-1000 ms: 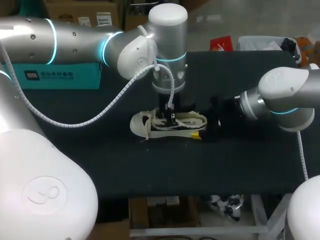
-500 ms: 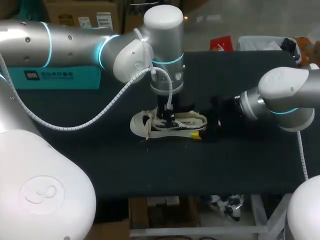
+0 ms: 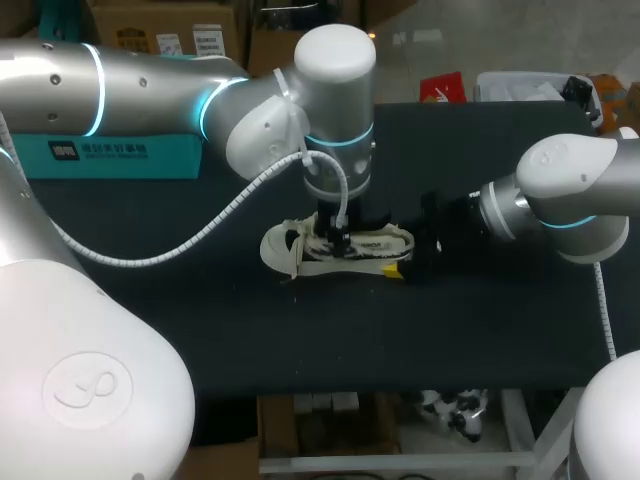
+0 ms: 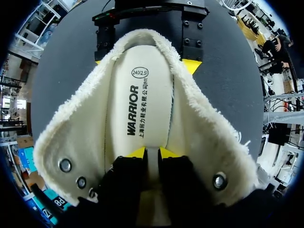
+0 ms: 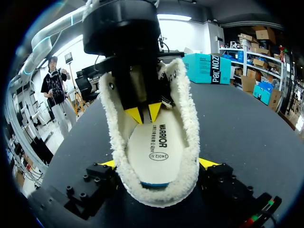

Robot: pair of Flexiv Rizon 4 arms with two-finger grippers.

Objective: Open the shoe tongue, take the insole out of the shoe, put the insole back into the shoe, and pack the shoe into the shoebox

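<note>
The shoe (image 3: pixel 282 248) lies mid-table with the right gripper (image 5: pixel 158 165) clamping its heel from both sides. The left gripper (image 4: pixel 153 152) is inside the shoe's opening, its fingers almost together with a thin gap and the tips on the insole (image 4: pixel 142 95), which lies flat inside the shoe. I judge the insole must come out now, so catch its edge toward the heel and lift slowly, with the heel held firm.

Dim table (image 3: pixel 200 300), glare on left arm (image 3: pixel 335 45), brightly lit shoe (image 4: pixel 199 123) (overhead light)
</note>
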